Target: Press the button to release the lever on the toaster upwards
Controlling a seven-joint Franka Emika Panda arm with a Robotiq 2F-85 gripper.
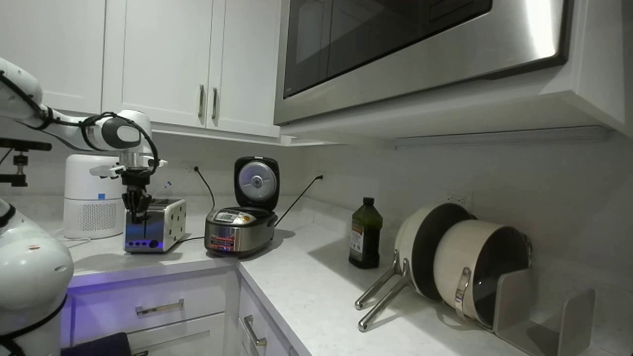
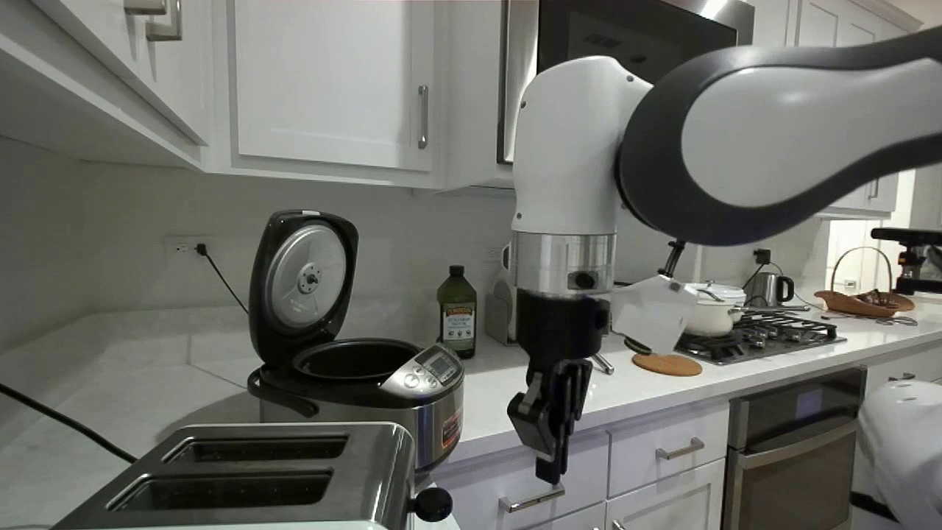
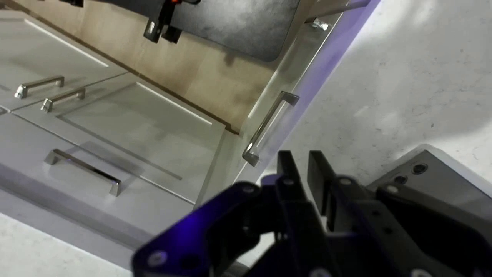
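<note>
Two-slot toaster [image 1: 157, 227]: approach seemed in hand; your gripper [image 3: 301, 158] stood narrowly parted, holding nothing. Next called for lowering, then pressing a front button [image 1: 137, 244].

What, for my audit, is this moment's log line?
claw: jaws parted, empty, in front of toaster | contact: none | press: not underway

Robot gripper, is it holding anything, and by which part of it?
Nothing is held: in the wrist view, the gripper has its jaws slightly apart with nothing between them.

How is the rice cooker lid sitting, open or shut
Open: the lid stands raised in both exterior views, its inner face showing.
</note>
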